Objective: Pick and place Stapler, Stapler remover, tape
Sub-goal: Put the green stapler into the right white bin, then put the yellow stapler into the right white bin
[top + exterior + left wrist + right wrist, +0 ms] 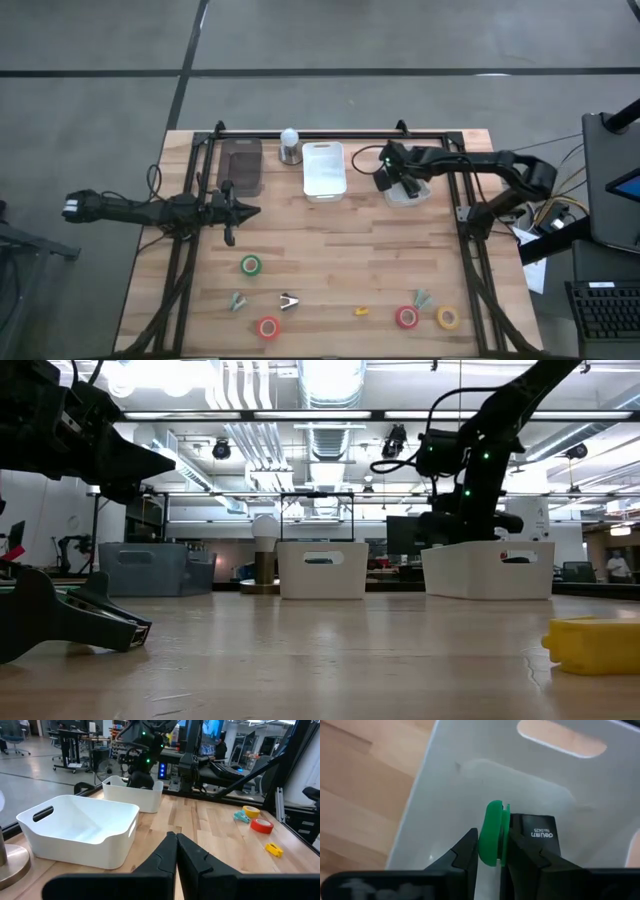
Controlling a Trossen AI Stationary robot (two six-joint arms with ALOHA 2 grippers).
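Right gripper (490,847): over the right white bin (408,193) at the worktop's back right; fingers clamp a green piece (493,833) edge-on, above the bin floor.
Right wrist view only: the green piece between the fingers, and a black block (536,836) lettered "deli" just behind it in the bin; what it is cannot be told.
Left gripper (176,840): closed, empty, hovering over the worktop's left side, in front of the dark bin (240,165).
High view only: full layout of the wooden worktop (330,260); back row, left to right, holds the dark bin, a bulb on a stand (289,144), the middle white bin (324,168) and the right white bin.
Tape count: four rolls, all on the worktop's front half: green (251,265), red (268,327), a second red (406,317), yellow (448,318).
Claw pieces: two pale green, one (237,301) at front left, one (422,297) just beside the second red roll; one dark-and-pale (289,301) between the green and first red rolls.
Yellow piece (361,311): one, front centre.
Low view only: the yellow piece (595,644) up close on the right, a dark claw piece (70,617) on the left.
Left wrist view only: room behind, with the right arm above the far bin.
Bins: three.
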